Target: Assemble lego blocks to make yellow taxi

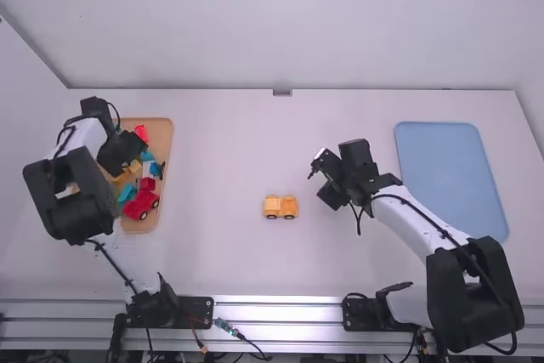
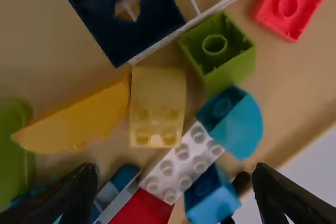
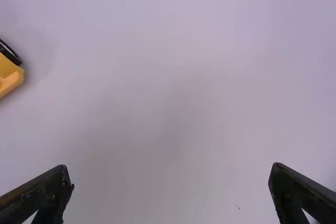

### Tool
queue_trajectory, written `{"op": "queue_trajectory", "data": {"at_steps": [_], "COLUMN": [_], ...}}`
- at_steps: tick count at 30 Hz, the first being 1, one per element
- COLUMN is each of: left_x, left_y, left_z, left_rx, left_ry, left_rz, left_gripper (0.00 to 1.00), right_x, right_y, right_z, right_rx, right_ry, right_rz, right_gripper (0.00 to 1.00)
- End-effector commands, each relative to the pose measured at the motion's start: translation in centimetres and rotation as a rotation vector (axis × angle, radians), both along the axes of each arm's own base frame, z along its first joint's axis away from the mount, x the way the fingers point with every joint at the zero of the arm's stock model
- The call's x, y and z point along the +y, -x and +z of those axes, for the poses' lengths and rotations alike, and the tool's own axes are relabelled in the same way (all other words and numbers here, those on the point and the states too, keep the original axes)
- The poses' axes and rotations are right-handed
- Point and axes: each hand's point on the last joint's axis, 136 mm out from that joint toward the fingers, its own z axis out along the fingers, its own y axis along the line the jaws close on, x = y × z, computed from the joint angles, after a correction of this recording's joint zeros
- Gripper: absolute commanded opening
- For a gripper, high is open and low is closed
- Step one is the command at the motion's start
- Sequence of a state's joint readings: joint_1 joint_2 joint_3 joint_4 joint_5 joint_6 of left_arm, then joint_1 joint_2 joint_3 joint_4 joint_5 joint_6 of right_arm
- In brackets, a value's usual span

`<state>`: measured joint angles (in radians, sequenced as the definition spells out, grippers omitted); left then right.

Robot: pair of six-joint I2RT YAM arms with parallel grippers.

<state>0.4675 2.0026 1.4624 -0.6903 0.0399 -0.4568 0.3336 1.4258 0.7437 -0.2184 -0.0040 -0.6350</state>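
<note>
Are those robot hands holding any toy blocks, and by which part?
Nothing is held: the left gripper is open above the blocks in the tray, and the right gripper is open over the table.

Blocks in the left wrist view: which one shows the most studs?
The long white block, beside the rounded teal piece. It shows eight studs in two rows; the pale yellow block shows only four.

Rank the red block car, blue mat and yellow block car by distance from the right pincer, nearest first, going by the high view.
Right pincer, nearest first:
1. Yellow block car, just to its left.
2. Blue mat, to its right.
3. Red block car, far left in the tan tray.
</note>
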Motion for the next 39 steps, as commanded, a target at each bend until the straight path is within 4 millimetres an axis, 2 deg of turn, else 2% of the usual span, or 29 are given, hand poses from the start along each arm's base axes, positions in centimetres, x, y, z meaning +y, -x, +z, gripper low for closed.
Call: {"op": "queue_trajectory", "data": {"at_steps": [1,4,10,15,18,26,28,31,35,39], "left_x": [0.8,1.0,1.0,0.8,-0.1,-0.3,-0.9,-0.6,0.7,0.9], "left_y": [-0.9,-1.4,-1.8,-1.4,-1.5,-1.2,-1.5,-1.2,0.4,0.4], "left_z": [-0.7,-1.8,-2.3,-3.0,-3.1,-3.1,-3.1,-3.1,-3.2,-3.2], "left_rx": [0.032,0.082,0.107,0.113,0.107,0.111,0.101,0.113,0.186,0.189], "left_ry": [-0.013,0.016,0.019,0.034,0.077,0.095,0.117,0.101,0.036,0.027], "left_rz": [0.0,-0.006,-0.018,0.001,-0.005,-0.006,-0.027,-0.021,0.048,0.051], "left_gripper": [0.77,0.78,0.77,0.7,0.69,0.71,0.69,0.68,0.64,0.63], "right_x": [0.0,0.0,0.0,0.0,0.0,0.0,0.0,0.0,0.0,0.0], "right_y": [0.0,0.0,0.0,0.0,0.0,0.0,0.0,-0.1,0.0,0.0], "right_z": [0.5,0.4,0.5,0.5,0.5,0.5,0.5,0.5,0.5,0.5], "right_rx": [-0.013,-0.013,-0.014,-0.014,-0.014,-0.014,-0.014,-0.014,-0.014,-0.014], "right_ry": [-0.008,-0.006,-0.006,-0.006,-0.007,-0.006,-0.006,-0.006,-0.006,-0.006], "right_rz": [-0.009,-0.01,-0.01,-0.01,-0.011,-0.01,-0.01,-0.01,-0.01,-0.01], "right_gripper": [0.99,0.99,0.99,0.99,0.99,0.99,0.99,0.99,0.99,0.99]}}
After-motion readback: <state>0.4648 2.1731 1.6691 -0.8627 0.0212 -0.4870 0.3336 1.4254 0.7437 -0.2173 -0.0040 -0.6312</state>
